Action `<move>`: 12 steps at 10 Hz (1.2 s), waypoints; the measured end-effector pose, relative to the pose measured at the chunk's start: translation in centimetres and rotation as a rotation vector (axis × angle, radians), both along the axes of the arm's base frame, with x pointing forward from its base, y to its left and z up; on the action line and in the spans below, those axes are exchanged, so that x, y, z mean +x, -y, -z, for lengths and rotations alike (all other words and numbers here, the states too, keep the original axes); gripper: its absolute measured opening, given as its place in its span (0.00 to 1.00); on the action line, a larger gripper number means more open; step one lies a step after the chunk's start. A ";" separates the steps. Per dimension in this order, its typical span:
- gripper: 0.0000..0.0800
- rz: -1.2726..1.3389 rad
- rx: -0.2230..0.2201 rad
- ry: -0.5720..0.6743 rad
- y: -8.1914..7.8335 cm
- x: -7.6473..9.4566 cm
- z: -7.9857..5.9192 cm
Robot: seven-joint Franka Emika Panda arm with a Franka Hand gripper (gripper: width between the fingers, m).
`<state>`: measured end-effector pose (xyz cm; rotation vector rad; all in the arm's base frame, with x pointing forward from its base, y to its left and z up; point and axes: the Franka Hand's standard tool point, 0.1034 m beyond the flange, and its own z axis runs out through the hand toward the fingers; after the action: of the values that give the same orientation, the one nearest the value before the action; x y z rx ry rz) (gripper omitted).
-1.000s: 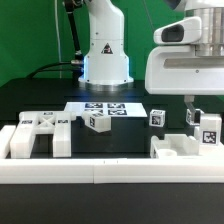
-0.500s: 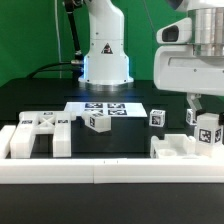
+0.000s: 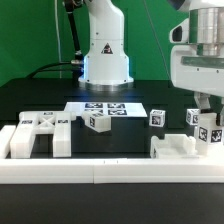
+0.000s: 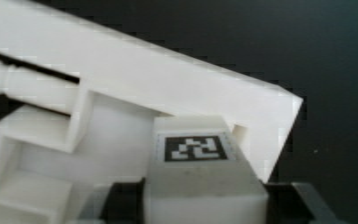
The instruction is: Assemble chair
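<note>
Tool (image 3: 206, 115) was at the exterior view's right, jaws drawn narrow and clamped on a tagged block (image 3: 209, 131), a chair part. Block upright, tag facing the exterior camera. In the wrist view the tag sat between my two dark fingers (image 4: 293, 203), with a big white stepped part close behind it. Could not tell whether block and part touched.

Just left of the block, a low notched piece (image 3: 178, 148) lay on the black desk (image 3: 40, 100). A second cube (image 3: 157, 117) stood beside it, toward the middle. A small cube (image 3: 97, 122) sat near the marker board (image 3: 105, 107), centre. A large stepped piece (image 3: 35, 135) lay well apart at the exterior view's left. The white border rail (image 3: 100, 172) ran along the near edge. Arm's base (image 3: 105, 55) stood far, behind the board.
</note>
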<state>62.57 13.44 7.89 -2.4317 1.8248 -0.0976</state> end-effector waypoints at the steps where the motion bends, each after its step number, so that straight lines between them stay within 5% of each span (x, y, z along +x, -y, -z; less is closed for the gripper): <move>1: 0.36 -0.003 -0.001 0.000 0.0 0.0 0.0; 2: 0.36 -0.056 -0.007 0.007 0.1 0.1 0.0; 4: 0.72 -0.128 -0.015 0.025 0.2 0.3 -0.2; 5: 0.79 -0.200 -0.024 0.028 0.0 0.3 -0.2; 12: 0.81 -0.910 -0.120 0.052 0.2 0.3 0.0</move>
<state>62.89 13.26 7.91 -3.0279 0.5657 -0.1898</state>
